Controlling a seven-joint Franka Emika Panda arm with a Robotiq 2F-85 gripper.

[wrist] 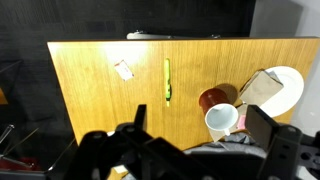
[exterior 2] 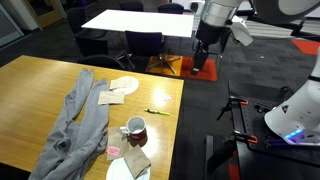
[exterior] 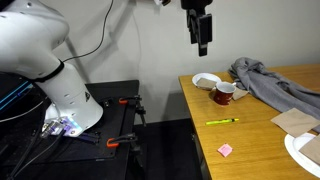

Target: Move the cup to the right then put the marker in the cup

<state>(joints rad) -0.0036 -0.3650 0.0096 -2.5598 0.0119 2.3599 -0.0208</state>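
Observation:
The cup [exterior: 224,94] is a dark red mug with a white inside, standing upright on the wooden table [exterior: 250,135] beside a grey cloth. It also shows in the other exterior view [exterior 2: 135,128] and the wrist view [wrist: 212,100]. The marker [exterior: 222,122] is a thin yellow-green stick lying flat between the cup and the table edge, apart from the cup. It shows in the other exterior view [exterior 2: 157,112] and the wrist view [wrist: 167,80] too. My gripper [exterior: 203,42] [exterior 2: 201,60] [wrist: 198,125] hangs high above the table, open and empty.
A crumpled grey cloth [exterior: 275,80] [exterior 2: 80,120] lies behind the cup. A shallow white bowl [exterior: 206,81] sits close to the cup. A small pink square [exterior: 226,150] [wrist: 124,70] lies near the marker. A white plate [wrist: 285,85] with brown paper [wrist: 258,90] is nearby.

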